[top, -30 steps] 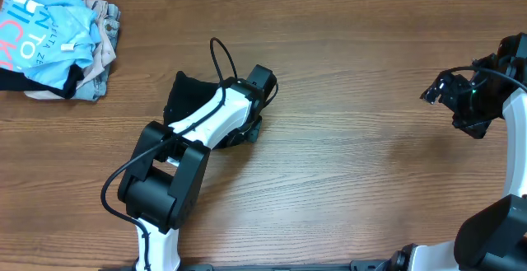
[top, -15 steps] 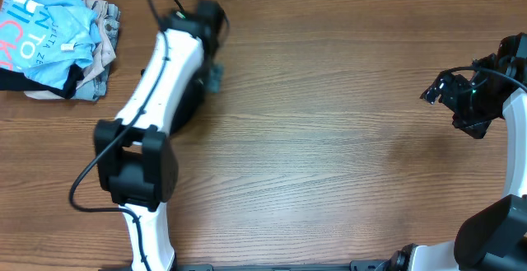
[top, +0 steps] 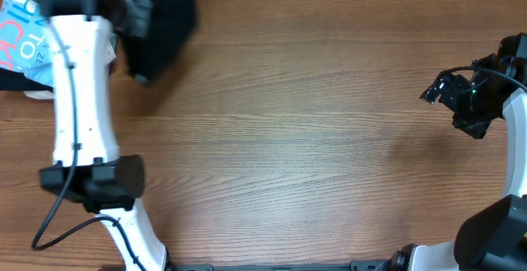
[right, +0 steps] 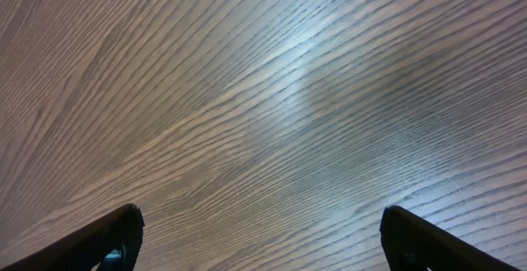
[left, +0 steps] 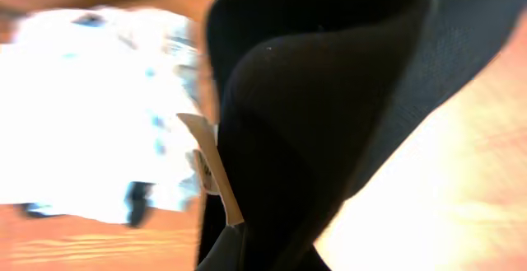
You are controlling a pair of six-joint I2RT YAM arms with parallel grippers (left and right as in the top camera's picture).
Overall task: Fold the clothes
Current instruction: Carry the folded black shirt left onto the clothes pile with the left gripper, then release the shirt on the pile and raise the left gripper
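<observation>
The black T-shirt (top: pixel 160 28), folded into a bundle, hangs blurred at the far left of the table, held by my left gripper (top: pixel 136 16). In the left wrist view the black fabric (left: pixel 329 123) fills most of the picture, with a small pale tag (left: pixel 210 168) on it; the fingers are hidden by the cloth. My right gripper (top: pixel 449 90) is at the right edge of the table, open and empty, over bare wood (right: pixel 263 123).
A pile of other clothes with a light blue printed shirt (top: pixel 25 40) and beige pieces lies at the far left corner, partly behind my left arm (top: pixel 78 98). It shows as a bright white blur in the left wrist view (left: pixel 90 114).
My left arm has swung from mid-table to the far left corner, carrying the black T-shirt toward the pile. The right arm has not moved.
</observation>
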